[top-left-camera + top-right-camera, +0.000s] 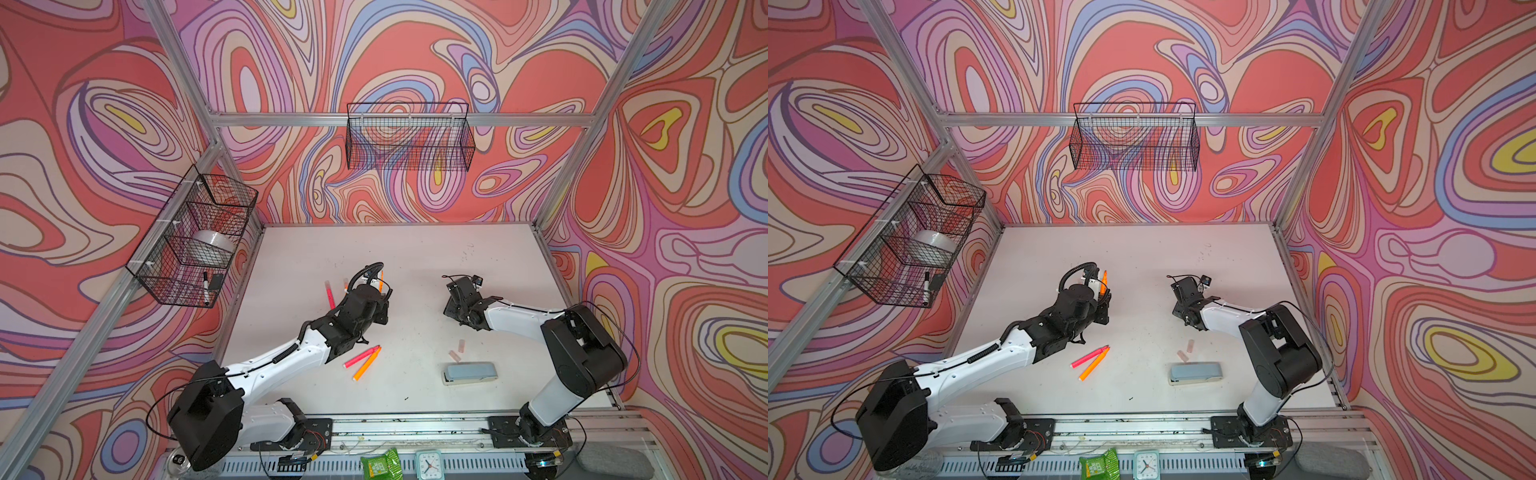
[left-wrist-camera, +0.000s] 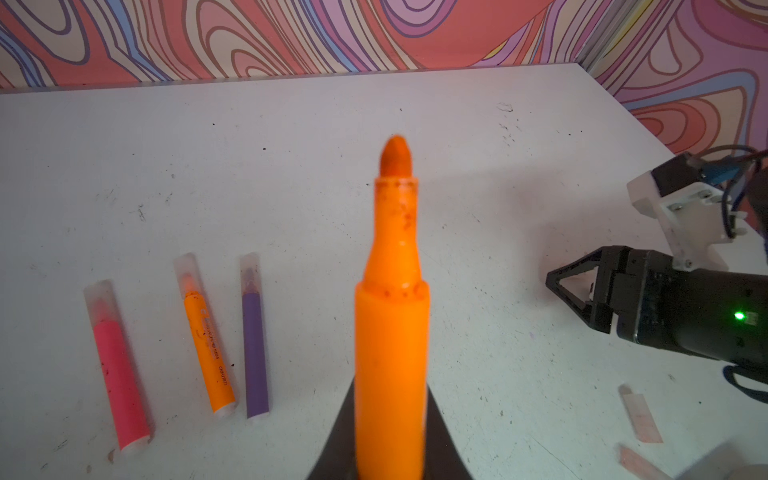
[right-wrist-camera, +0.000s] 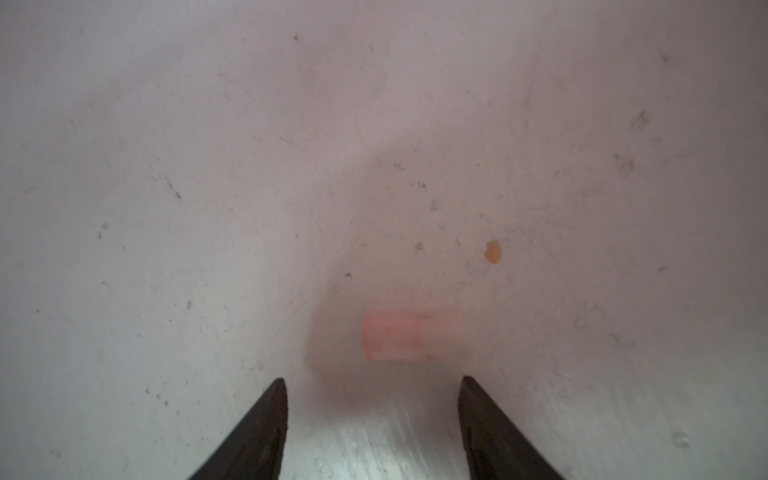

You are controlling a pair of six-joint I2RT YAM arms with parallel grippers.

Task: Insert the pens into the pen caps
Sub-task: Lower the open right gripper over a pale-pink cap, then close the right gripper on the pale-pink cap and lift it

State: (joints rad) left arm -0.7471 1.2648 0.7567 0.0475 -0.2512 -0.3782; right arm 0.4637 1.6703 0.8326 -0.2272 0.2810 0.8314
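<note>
My left gripper (image 2: 390, 436) is shut on an uncapped orange pen (image 2: 390, 316), held above the table with its tip pointing away; in both top views the tip (image 1: 380, 281) (image 1: 1104, 277) sticks out past the gripper. Three capped pens lie side by side: pink (image 2: 118, 365), orange (image 2: 208, 345), purple (image 2: 254, 345). An uncapped pink pen (image 1: 360, 356) and an uncapped orange pen (image 1: 368, 366) lie mid-table. My right gripper (image 3: 374, 382) (image 1: 451, 309) is open, low over the table, with a pale pink pen cap (image 3: 409, 336) lying just beyond its fingertips. Two loose caps (image 1: 460, 345) (image 1: 454, 355) lie nearer the front.
A grey-blue stapler (image 1: 469, 372) lies front right, beside the loose caps. A wire basket (image 1: 191, 237) on the left wall holds a tape roll and a black-capped marker. Another basket (image 1: 409, 137) hangs on the back wall. A clock (image 1: 429, 464) and a green packet (image 1: 379, 463) sit below the front rail.
</note>
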